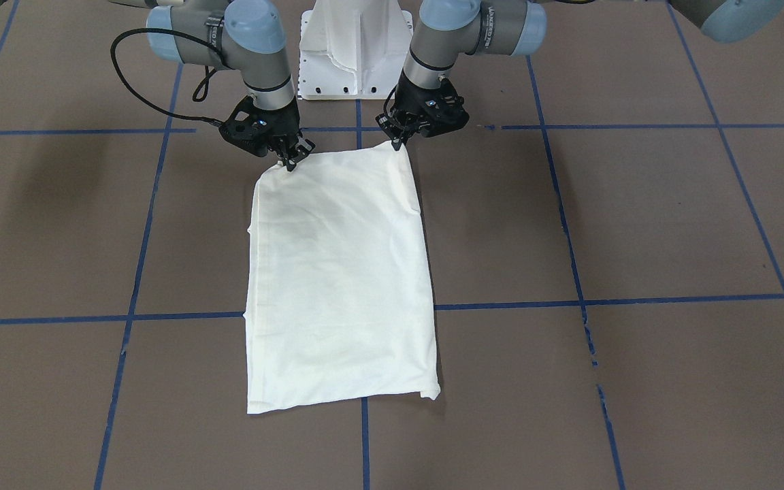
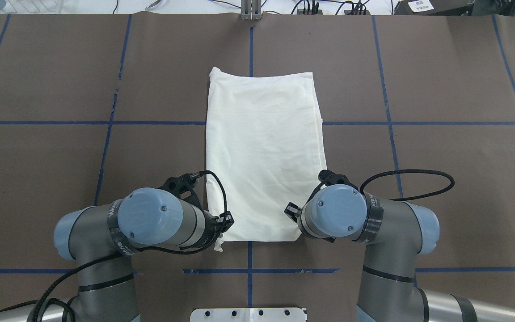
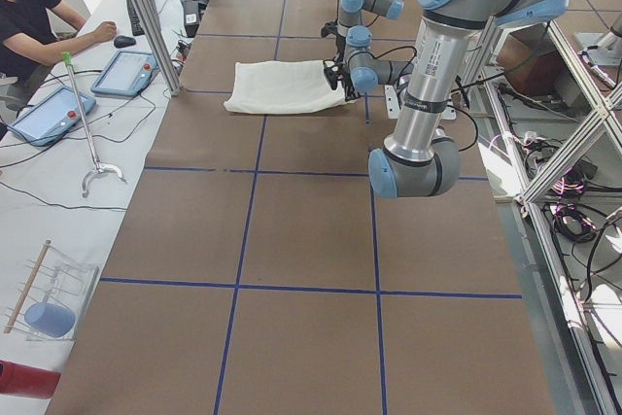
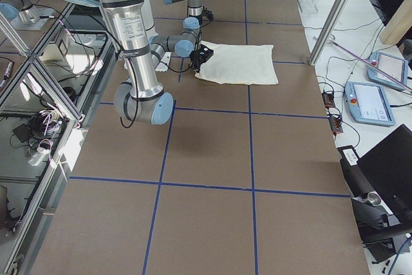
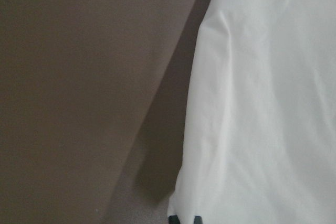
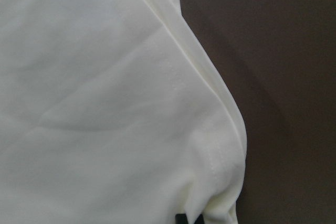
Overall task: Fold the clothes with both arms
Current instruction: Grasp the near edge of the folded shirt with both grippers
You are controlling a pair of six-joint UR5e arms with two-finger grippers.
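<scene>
Shirt: the shirt (image 2: 264, 152) lies flat with its plain side up, folded into a long narrow rectangle. No print shows.
Place: it is on the tabletop (image 2: 441, 179), midway between the left and right ends and well apart from all four corners. Its long sides run from the robot's edge toward the operators' edge.
Left gripper: the left gripper (image 1: 400, 141) stands at the shirt's corner nearest the robot on the left side. Its fingers look closed, pinching the tip of that corner.
Right gripper: the right gripper (image 1: 290, 160) is at the other near corner. Its fingers are also nearly together, with cloth between them, and the corner is raised a little.
Handling: I judge the cloth light, soft and limp, in several layers. It will sag between the two holds, and the layers may slide apart.
Where to hold: best at the two near corners, deep enough to catch every layer, including the stitched hem.
Next step, as a guess: lift both corners evenly and drag the whole shirt back toward the robot.
</scene>
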